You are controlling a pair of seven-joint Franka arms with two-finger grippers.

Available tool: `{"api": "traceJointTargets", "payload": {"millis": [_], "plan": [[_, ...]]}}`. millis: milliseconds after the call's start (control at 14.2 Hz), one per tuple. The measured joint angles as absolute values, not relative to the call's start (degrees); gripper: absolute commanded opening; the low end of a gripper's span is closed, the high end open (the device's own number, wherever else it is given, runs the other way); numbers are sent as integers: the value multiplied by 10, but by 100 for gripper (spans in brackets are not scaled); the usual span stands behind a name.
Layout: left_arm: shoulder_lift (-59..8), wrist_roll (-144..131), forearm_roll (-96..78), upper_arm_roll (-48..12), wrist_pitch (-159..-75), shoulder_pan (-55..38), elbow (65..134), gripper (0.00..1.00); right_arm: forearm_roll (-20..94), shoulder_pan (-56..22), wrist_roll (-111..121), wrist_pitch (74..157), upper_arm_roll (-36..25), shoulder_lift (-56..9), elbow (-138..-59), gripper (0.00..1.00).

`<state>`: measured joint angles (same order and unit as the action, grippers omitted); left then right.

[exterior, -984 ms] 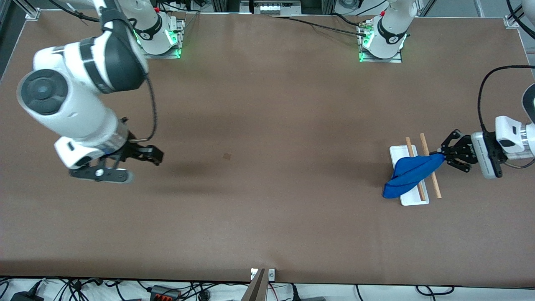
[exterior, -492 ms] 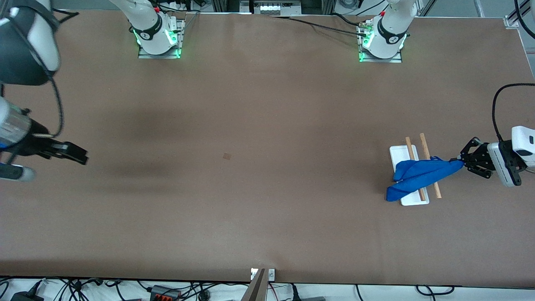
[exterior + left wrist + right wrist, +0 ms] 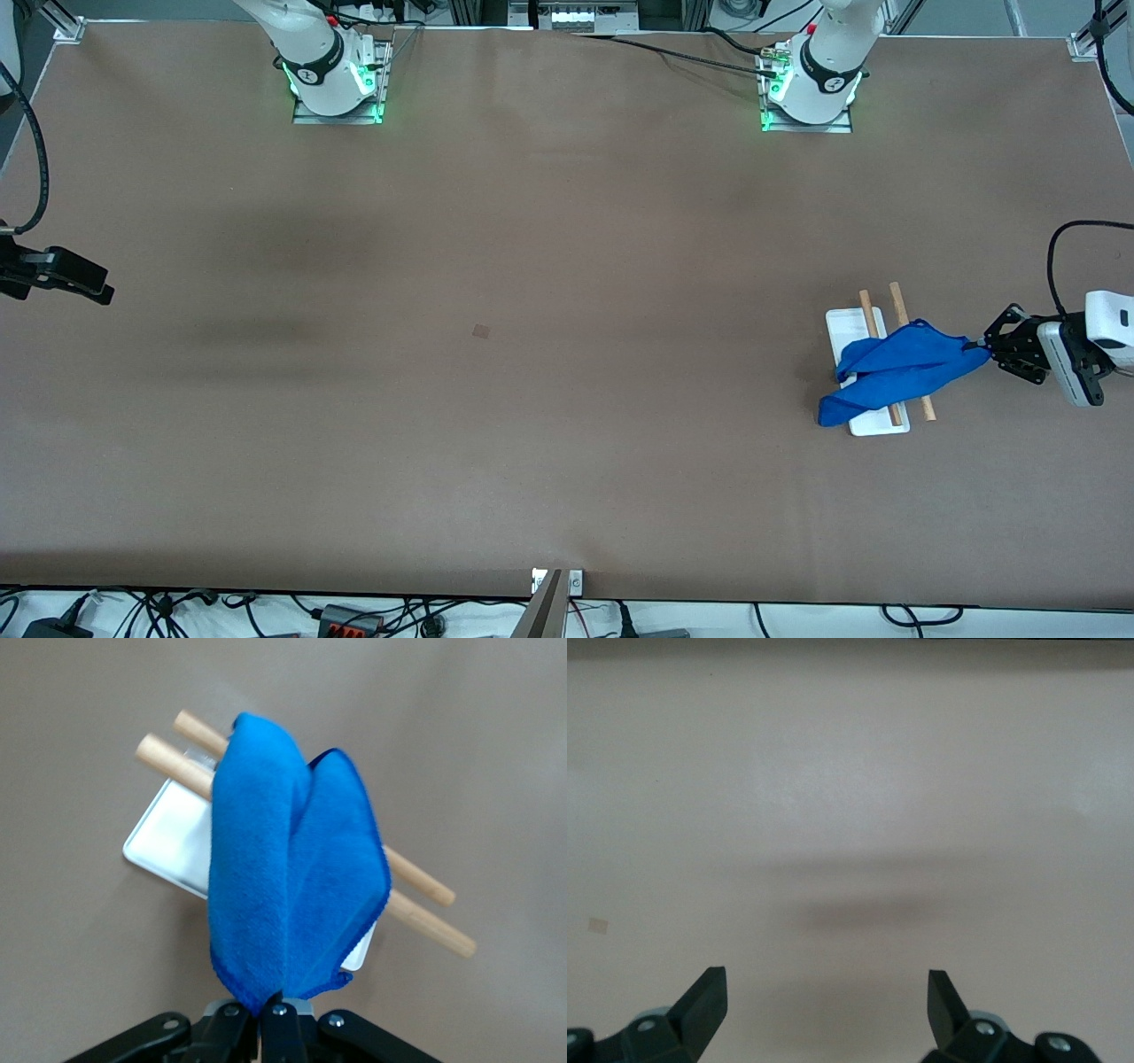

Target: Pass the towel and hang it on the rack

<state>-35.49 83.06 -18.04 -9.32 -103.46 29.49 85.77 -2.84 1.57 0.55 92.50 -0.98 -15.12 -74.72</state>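
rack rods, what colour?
Light-brown wood, both rods, clearest in the left wrist view; the blue towel lies draped over them.

Two white arm bases ringed with black bands, green lights glowing at their feet, sit on metal plates. The left arm's black linkage gripper (image 3: 985,346) has a white and grey wrist block and a looping black cable. The right arm's black gripper (image 3: 826,990) shows silver screws at its finger roots, black cable above.
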Motion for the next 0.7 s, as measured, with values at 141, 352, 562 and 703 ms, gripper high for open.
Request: {"api": "traceJointTargets", "payload": {"millis": [141, 352, 562, 703], "plan": [[-364, 831, -180, -89, -1037, 297, 855, 1, -28, 16, 7, 926, -10, -143, -762, 100], [-377, 831, -180, -88, -1039, 305, 855, 1, -28, 16, 9, 969, -10, -88, -852, 100], [-383, 831, -180, -88, -1047, 307, 855, 9, -28, 16, 10, 998, -10, -23, -943, 100], [-387, 830, -180, -88, -1050, 307, 854, 48, -28, 16, 10, 1002, -10, -7, -963, 100]]}}
